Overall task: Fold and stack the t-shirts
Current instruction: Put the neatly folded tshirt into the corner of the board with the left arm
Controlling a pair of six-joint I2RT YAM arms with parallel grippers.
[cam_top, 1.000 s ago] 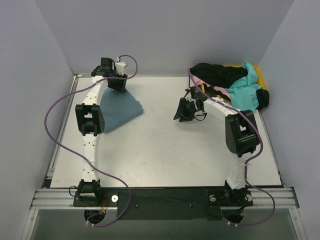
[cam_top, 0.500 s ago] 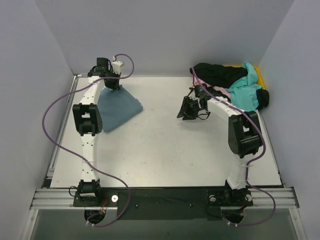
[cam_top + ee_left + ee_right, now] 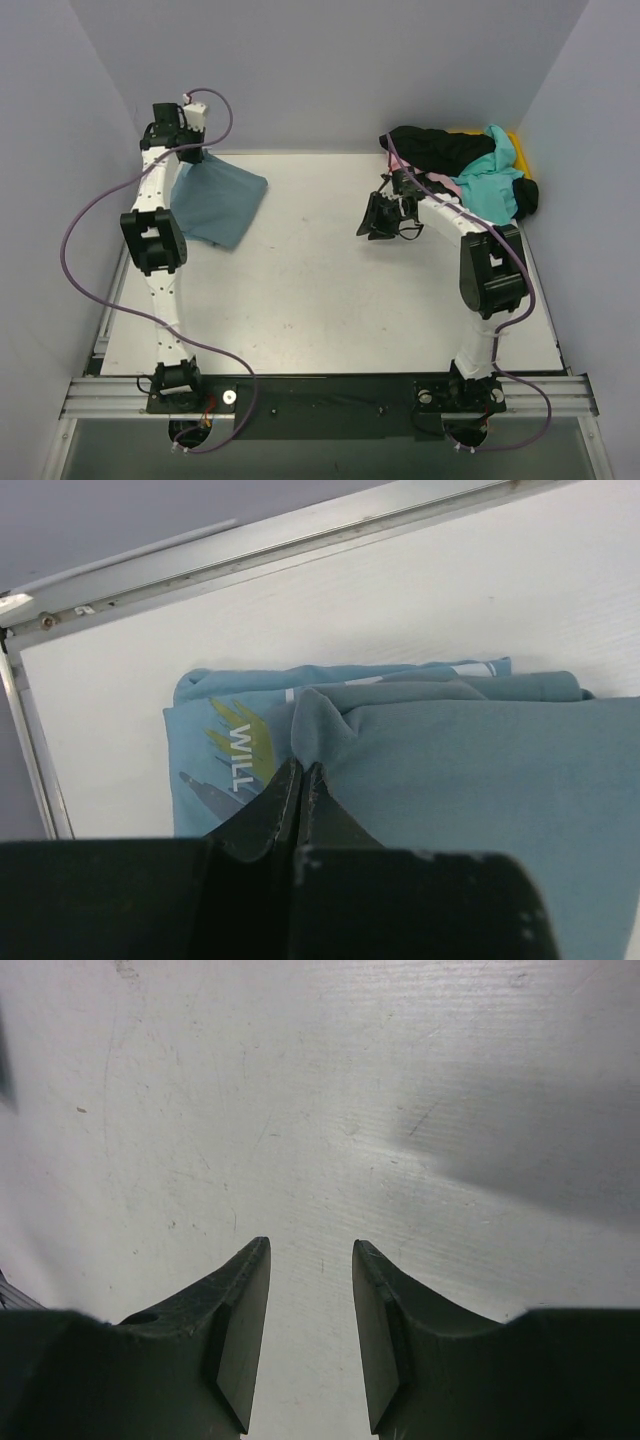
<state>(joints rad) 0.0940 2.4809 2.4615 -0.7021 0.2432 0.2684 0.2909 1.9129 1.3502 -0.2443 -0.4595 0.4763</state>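
Observation:
A plain slate-teal t-shirt [image 3: 222,200] lies folded at the table's far left. My left gripper [image 3: 182,152] is shut on its back corner. In the left wrist view the jaws [image 3: 303,768] are pressed together on an edge of the slate-teal cloth [image 3: 480,780]. Under that cloth lies a light-blue t-shirt [image 3: 215,750] with white letters. My right gripper [image 3: 377,224] hangs open over bare table, and nothing shows between its fingers [image 3: 311,1245]. A heap of t-shirts at the far right holds a black one [image 3: 440,146], a turquoise one [image 3: 490,180] and a pink one [image 3: 442,186].
A yellow bin [image 3: 516,146] sits under the heap in the far right corner. The metal table rim [image 3: 300,530] runs just behind the folded shirts. Grey walls close in the back and both sides.
My left gripper closed on the slate-teal shirt's corner and moved left and back, dragging the cloth with it. The right arm barely moved.

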